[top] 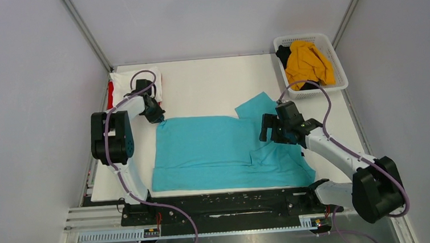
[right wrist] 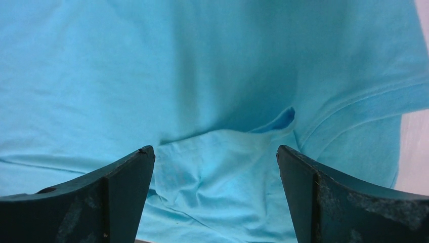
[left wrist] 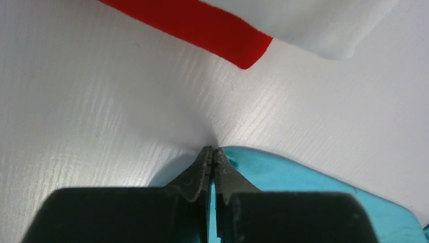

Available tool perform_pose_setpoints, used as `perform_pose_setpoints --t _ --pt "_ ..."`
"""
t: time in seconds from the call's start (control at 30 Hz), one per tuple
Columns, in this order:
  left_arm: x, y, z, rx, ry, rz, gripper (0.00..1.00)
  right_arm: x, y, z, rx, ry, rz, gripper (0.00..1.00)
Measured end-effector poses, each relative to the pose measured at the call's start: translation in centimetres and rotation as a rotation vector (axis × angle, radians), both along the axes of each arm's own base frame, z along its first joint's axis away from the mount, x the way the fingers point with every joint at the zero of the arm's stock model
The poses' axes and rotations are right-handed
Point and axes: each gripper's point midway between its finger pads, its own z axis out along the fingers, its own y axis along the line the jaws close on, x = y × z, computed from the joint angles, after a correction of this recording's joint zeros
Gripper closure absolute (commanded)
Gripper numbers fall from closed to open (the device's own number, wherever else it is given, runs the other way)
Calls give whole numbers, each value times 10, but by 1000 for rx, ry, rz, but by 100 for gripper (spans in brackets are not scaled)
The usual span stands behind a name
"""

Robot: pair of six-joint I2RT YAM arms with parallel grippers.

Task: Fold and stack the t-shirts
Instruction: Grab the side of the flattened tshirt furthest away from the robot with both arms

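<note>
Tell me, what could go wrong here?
The left fingers pinch only a corner of the teal shirt, so it may slip out when lifted. The open right fingers hang over bunched folds and might grab extra layers. The folded pile sits close by and could get dragged.

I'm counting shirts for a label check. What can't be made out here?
Black shirt: top view, mostly under the mustard shirt in the basket.
Red shirt: top view, only an edge shows beneath the white shirt.
Teal shirt: top view, right gripper covers its right part.
</note>
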Motion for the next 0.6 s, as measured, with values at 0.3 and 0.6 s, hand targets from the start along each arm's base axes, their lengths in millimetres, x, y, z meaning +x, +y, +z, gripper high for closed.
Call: perform_pose_setpoints --t 0.3,0.6 --pt "-16 0 0 4 1 -16 100 65 2 20 -37 -17 -38 1" --pt "-15 -4 9 -5 -35 -34 100 161 13 30 -48 -45 -1 0"
